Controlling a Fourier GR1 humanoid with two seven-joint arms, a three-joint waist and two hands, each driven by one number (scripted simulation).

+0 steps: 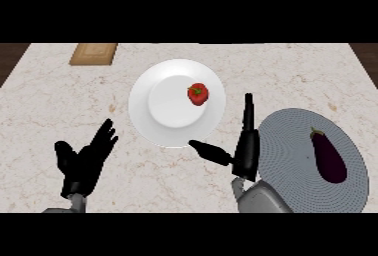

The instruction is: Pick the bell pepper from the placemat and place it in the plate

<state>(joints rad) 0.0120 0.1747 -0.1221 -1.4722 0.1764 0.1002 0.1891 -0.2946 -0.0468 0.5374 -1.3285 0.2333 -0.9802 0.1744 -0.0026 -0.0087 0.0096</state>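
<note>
The red bell pepper [198,94] is already lying in the white plate [159,130], on the right part of the plate's flat middle. It is not on the round grey placemat [295,165] any more. Only a dark purple eggplant [329,156] lies on the placemat, on its right part. The right robot hand [244,147] is just beside the plate's right rim, between the plate and the placemat. Its fingers are straight and point up toward the far side of the worktop [74,100], its thumb sticks out to the left near the plate's lower edge, and it holds nothing. The pepper sits up and to the left of this hand, close to the fingertips but not touching them. The pepper is small and roundish, so it has no clear long side. The left robot hand [85,160] rests wide open with fingers up at the lower left, farther from the pepper. A tan board [94,53] lies at the far edge. The job looks done, so the right hand likely just needs to pull back.
</note>
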